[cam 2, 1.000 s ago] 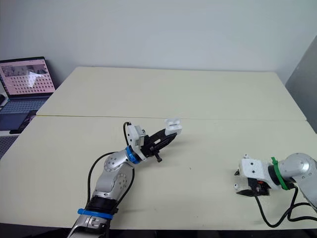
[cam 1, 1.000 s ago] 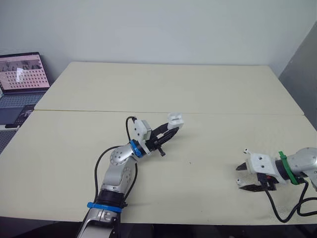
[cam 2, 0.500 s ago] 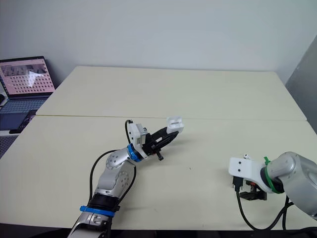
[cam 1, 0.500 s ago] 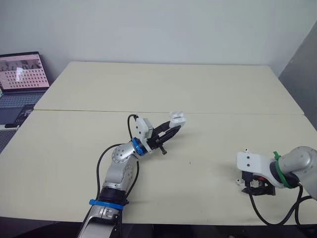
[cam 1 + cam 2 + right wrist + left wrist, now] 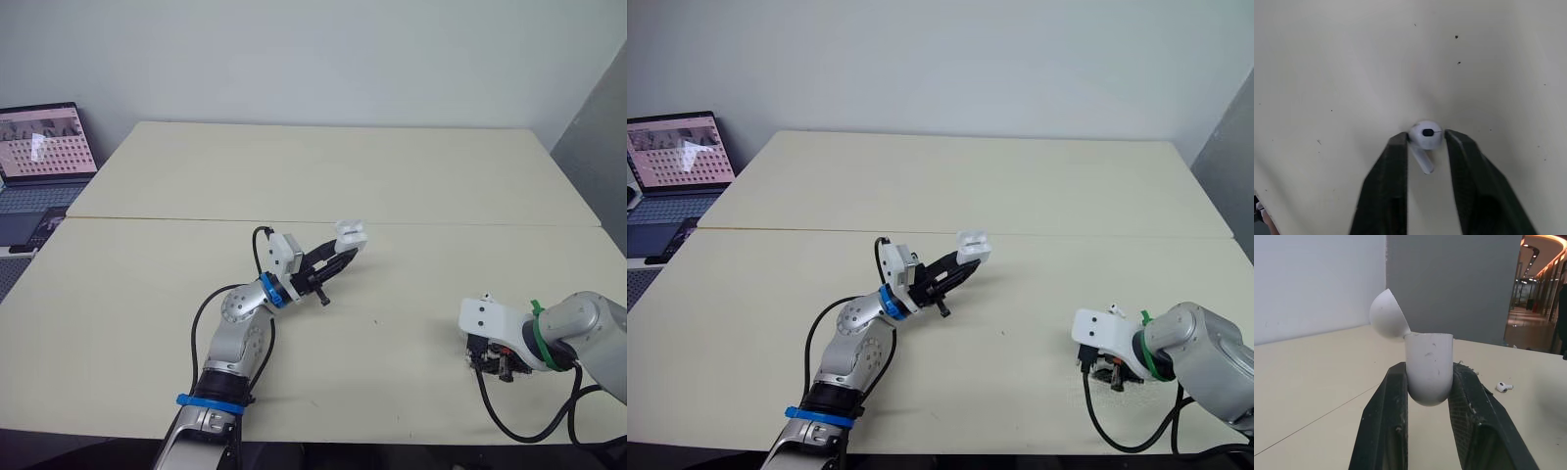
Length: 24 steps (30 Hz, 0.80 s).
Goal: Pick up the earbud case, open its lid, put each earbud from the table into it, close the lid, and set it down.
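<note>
My left gripper holds the white earbud case above the middle of the table, shut on its lower body. The case stands upright with its lid flipped open. At the front right, my right gripper points down at the table. Its fingers are closed against either side of a white earbud that lies on the tabletop. In the left wrist view, an earbud lies on the table beyond the case.
The cream table has a seam running across it behind the case. An open laptop sits off the table's left side. A grey panel stands at the far right.
My right gripper has turned to point more steeply down at the table, and its fingers have come together around the earbud. The left arm with the case has barely shifted.
</note>
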Available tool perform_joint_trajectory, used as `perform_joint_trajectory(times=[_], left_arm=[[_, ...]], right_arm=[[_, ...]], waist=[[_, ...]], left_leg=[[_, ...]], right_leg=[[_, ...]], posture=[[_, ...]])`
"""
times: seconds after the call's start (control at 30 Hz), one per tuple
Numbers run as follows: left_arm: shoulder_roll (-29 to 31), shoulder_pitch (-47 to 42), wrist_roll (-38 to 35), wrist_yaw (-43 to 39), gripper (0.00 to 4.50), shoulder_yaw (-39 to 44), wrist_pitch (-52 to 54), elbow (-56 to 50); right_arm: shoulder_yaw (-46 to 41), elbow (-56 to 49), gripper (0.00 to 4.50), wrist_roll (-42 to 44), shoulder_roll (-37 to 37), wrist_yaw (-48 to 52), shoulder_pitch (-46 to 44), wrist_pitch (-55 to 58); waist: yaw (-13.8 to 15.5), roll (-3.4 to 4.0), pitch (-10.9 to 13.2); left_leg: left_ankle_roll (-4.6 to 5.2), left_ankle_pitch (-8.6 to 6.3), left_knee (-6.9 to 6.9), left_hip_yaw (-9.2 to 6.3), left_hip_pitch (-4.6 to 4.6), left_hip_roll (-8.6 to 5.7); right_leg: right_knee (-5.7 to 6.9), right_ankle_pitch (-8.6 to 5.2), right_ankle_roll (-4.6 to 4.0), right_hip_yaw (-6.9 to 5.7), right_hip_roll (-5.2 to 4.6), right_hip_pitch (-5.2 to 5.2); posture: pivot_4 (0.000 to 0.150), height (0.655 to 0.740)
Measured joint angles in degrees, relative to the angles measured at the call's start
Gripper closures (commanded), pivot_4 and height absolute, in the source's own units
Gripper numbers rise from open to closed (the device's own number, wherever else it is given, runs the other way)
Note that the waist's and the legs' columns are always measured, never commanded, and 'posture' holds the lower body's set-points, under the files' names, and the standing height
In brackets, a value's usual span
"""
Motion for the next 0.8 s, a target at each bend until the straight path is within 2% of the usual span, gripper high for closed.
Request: perform_joint_trajectory(times=[0.37, 0.53, 0.7, 0.8], left_arm=[[0.12, 0.83, 0.00, 0.09, 3.73, 0.01, -0.02, -0.03], [0.05, 0.87, 0.01, 0.13, 3.73, -0.06, -0.03, -0.05], [-0.75, 1.06, 3.22, 3.33, 3.73, -0.54, -0.10, 0.09], [-1.83, 1.07, 3.58, 4.46, 3.73, -1.07, -0.06, 0.04]], right_arm=[[-2.02, -0.02, 4.12, 1.31, 1.70, -2.40, -0.10, -1.87], [-12.62, 4.33, 4.12, 2.01, 12.59, -10.08, -3.18, -7.25], [-26.51, 6.33, 4.12, 9.82, 35.98, -20.34, -6.66, -10.57], [-31.29, 5.39, 4.12, 15.12, 46.11, -25.30, -8.50, -10.77]], waist=[[-0.03, 0.00, 0.00], [-0.06, -0.02, 0.01], [-0.15, -0.08, 0.04], [-0.14, -0.08, 0.04]], left_leg=[[0.00, 0.00, -0.01, 0.01, 0.00, 0.00], [0.00, 0.00, -0.01, -0.01, -0.02, 0.00], [-0.01, 0.01, -0.05, -0.02, -0.05, 0.01], [-0.01, 0.01, -0.05, -0.04, -0.06, -0.01]], right_leg=[[0.00, 0.00, 0.00, 0.01, 0.00, 0.00], [0.01, 0.01, 0.01, 0.00, 0.02, -0.02], [0.04, 0.01, 0.01, 0.02, 0.04, -0.05], [0.03, 0.01, 0.01, 0.01, 0.03, -0.05]], posture=[[0.150, 0.7400], [0.150, 0.7400], [0.150, 0.7400], [0.150, 0.7400]])
